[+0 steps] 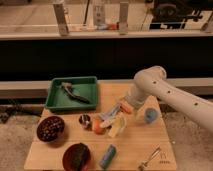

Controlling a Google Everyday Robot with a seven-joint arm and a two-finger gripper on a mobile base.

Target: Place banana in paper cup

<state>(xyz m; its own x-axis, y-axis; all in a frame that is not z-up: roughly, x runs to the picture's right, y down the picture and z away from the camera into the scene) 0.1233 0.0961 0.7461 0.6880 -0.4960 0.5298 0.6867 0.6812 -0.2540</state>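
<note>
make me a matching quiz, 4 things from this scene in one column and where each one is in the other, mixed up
Things:
1 green tray
2 paper cup
3 banana
4 gripper

Places:
a right side of the table, beside the white arm
b low over the table's centre, by the banana
c back left corner of the table
d just right of the orange fruit

Pairs: 1-c, 2-a, 3-d, 4-b

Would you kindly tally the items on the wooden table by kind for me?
Cups: 2 (paper cup, metal cup)
Bowls: 2 (left red bowl, front red bowl)
Trays: 1 (green tray)
Fruit: 2 (banana, orange fruit)
Other: 4 (dark tool in the tray, dark object in the front red bowl, teal cylinder, metal utensil)
Total: 11
The gripper is by the banana, between the two cups.
</note>
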